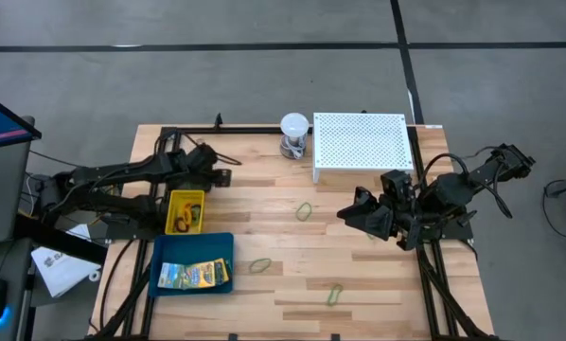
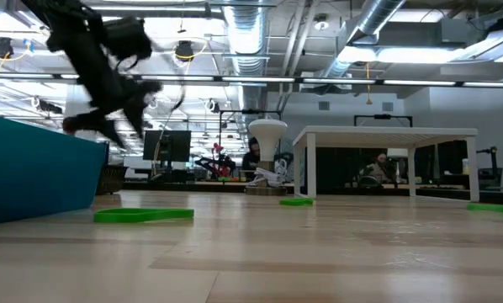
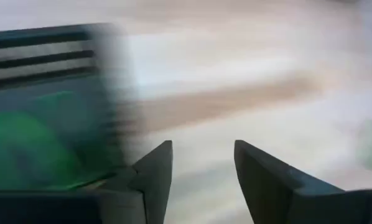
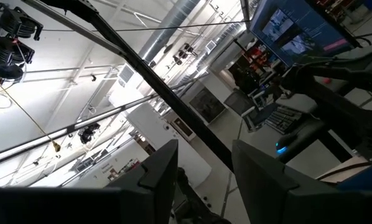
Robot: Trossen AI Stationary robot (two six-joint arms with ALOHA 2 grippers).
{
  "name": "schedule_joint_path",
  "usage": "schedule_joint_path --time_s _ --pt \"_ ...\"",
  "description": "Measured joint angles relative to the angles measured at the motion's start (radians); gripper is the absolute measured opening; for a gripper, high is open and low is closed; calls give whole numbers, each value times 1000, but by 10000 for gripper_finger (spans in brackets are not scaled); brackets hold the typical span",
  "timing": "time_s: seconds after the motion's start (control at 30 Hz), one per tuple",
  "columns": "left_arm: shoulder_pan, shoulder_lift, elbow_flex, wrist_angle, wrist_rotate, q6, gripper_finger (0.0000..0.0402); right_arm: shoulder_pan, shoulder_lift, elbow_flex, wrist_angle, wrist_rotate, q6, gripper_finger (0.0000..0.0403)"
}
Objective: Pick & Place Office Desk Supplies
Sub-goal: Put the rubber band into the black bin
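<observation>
Both claws empty, supplies spread between them.

The left gripper stood parted, holding nothing, the yellow bin just beside it. The right gripper gaped empty too, tilted upward, nearest a green loop.

The left arm reaches in from the tabletop's left edge, forearm running along the back-left part of the surface, and its left pincer is held above the wood. Its two dark fingers stand apart with a clear gap between them and nothing in it. The right arm is folded over the right side (elbow bent back toward the edge), its right pincer raised and tilted upward, fingers likewise parted and empty.
</observation>
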Motion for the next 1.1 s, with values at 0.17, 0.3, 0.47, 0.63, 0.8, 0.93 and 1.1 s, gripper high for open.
schedule_joint_path --time_s 0.17,0.3,0.47,0.63,0.8,0.93,1.1 --pt "-92 -15 12 386 315 11 147 0 0 0 -8 -24 19 148" --pt "-234 26 79 653 424 8 117 1 0 0 -13 -28 23 148" --pt "-431 139 246 742 457 107 93 2 0 0 -14 -47 23 148" --pt "-606 262 440 463 446 293 95 3 0 0 -11 -53 23 148" --pt "-762 351 521 100 328 331 112 22 0 0 -9 -53 15 148" --pt "-898 425 523 68 202 355 123 39 0 0 -11 -53 0 148" --pt "-926 544 524 103 48 398 131 43 0 0 -13 -53 -2 148"
